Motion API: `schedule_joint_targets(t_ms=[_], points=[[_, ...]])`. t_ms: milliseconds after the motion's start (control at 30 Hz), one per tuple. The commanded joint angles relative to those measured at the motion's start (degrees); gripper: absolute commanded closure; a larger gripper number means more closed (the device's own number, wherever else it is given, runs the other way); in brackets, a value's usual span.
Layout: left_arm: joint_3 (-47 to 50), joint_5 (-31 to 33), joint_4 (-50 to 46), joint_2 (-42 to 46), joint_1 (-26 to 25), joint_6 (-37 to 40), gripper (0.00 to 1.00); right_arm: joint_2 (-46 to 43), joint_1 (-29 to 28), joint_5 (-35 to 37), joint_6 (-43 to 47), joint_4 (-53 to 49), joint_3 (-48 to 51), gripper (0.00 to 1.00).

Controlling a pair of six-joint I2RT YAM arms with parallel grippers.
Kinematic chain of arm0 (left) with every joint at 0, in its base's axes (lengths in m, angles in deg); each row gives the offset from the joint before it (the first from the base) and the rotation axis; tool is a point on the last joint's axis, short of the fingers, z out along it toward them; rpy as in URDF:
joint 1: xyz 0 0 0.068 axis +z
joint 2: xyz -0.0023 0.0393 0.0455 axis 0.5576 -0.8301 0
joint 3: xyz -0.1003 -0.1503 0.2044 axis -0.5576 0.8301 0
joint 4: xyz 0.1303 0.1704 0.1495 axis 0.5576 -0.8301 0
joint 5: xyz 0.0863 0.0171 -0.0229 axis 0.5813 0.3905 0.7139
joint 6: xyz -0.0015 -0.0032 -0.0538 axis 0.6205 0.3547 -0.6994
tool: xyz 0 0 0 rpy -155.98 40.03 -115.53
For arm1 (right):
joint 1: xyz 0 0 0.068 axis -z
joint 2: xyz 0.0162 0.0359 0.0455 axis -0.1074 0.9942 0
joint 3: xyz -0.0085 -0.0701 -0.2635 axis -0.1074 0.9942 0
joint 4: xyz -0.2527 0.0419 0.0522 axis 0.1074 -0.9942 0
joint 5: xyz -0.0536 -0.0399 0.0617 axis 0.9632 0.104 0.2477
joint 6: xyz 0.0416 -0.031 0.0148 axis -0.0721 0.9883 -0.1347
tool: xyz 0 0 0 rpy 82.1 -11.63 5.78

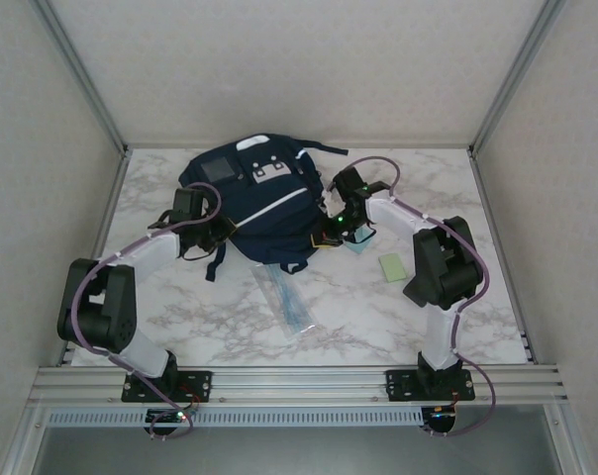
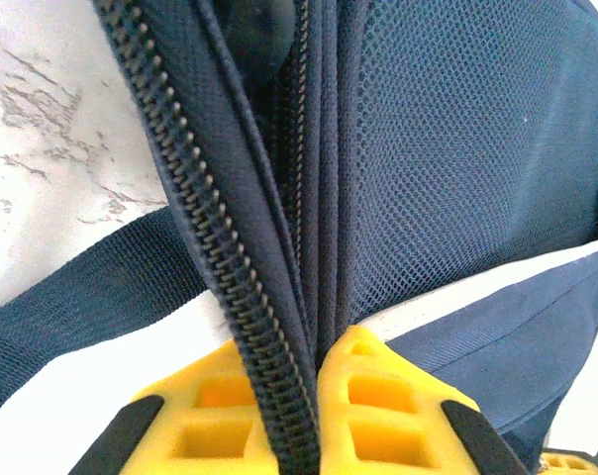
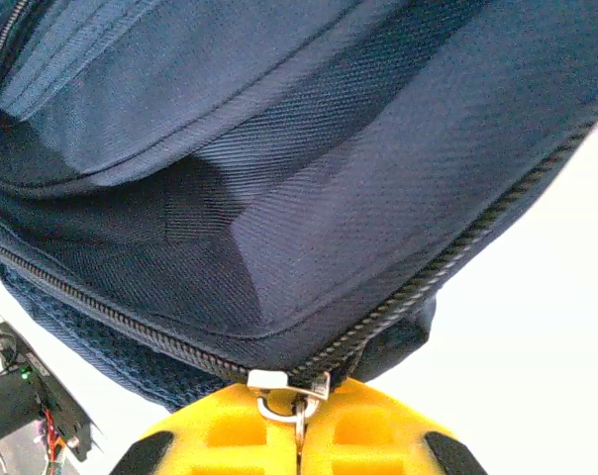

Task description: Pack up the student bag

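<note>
**Both jaws on the zip, packing hardly begun**

The student bag [image 1: 254, 203] lies flat on the far middle of the marble bench [image 1: 477, 317], its grey square patch [image 1: 220, 168] toward the back wall and its open end toward me. It is dark navy weave, soft and slumped, with thin white stripes across the front, a mesh panel [image 2: 457, 168] and a dark strap [image 2: 71, 307] trailing over the bench on my left.

I judge the work to be at its opening stage: the mouth is being held and parted, and nothing is going in. Three loose things lie out on the bench near the bag: a clear sleeve [image 1: 282, 302] in front of it, a green pad [image 1: 391, 267] off to the right and a pale blue piece [image 1: 359, 239] just beside my right wrist. What is already inside the bag, I cannot tell.

My left jaws are clamped on the zipper edge [image 2: 249, 297] at the bag's left side, yellow pads [image 2: 378, 396] pressed together around the fabric. My right jaws are closed on the small metal zip pull [image 3: 294, 391] at the near right corner.
</note>
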Motion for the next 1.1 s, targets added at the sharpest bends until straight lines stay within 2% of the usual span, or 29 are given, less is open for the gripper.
schedule_joint_targets(t_ms=[0, 100, 267, 300, 333, 367, 433, 467, 567, 700, 867, 967, 1067], points=[[-5.4, 4.5, -1.7, -2.8, 4.8, 6.2, 1.00, -2.8, 0.2, 0.4, 0.8, -5.6, 2.6, 1.00], [-13.8, 1.4, 0.0, -10.4, 5.6, 6.3, 1.00, -3.7, -3.5, -2.3, 1.3, -4.8, 3.2, 1.00], [-33.4, 1.3, -5.7, -22.9, 5.7, 8.8, 1.00, -3.7, -10.2, -6.6, -2.4, 0.9, 2.5, 1.00], [-37.0, 1.3, -7.3, -24.4, 5.8, 9.0, 0.92, -3.2, -11.4, -7.1, -3.6, 3.0, 1.9, 1.00], [-39.6, 1.1, -9.2, -25.7, 5.9, 9.2, 0.71, -2.5, -12.3, -7.2, -4.5, 4.5, 1.0, 1.00], [-41.8, 1.4, -11.6, -26.3, 5.9, 9.1, 0.44, -1.7, -12.9, -7.0, -5.5, 6.2, 0.0, 1.00], [-40.9, 2.7, -12.8, -24.5, 5.8, 8.6, 0.23, 1.2, -13.9, -6.9, -8.4, 11.0, -2.8, 1.00], [-38.4, 4.3, -12.5, -22.1, 5.8, 8.0, 0.07, 2.8, -14.1, -6.8, -9.8, 12.6, -4.6, 1.00], [-28.2, 6.3, -9.9, -14.5, 5.7, 5.5, 0.04, 6.9, -14.3, -5.8, -12.0, 15.6, -10.2, 1.00], [-11.7, 6.1, -3.2, -3.3, 4.9, -2.4, 0.03, 10.8, -14.6, -7.2, -14.6, 18.4, -16.6, 1.00], [3.3, 9.1, 3.4, 7.1, 0.6, -13.3, 0.00, 13.6, -17.1, -9.0, -15.7, 18.4, -21.9, 1.00], [7.0, 10.9, 7.5, 8.6, -1.9, -18.2, 0.00, 13.8, -18.6, -11.5, -17.6, 20.4, -21.5, 1.00], [5.5, 12.4, 7.9, 6.0, -2.9, -18.6, 0.02, 12.5, -20.3, -12.8, -18.0, 21.4, -19.2, 1.00]])
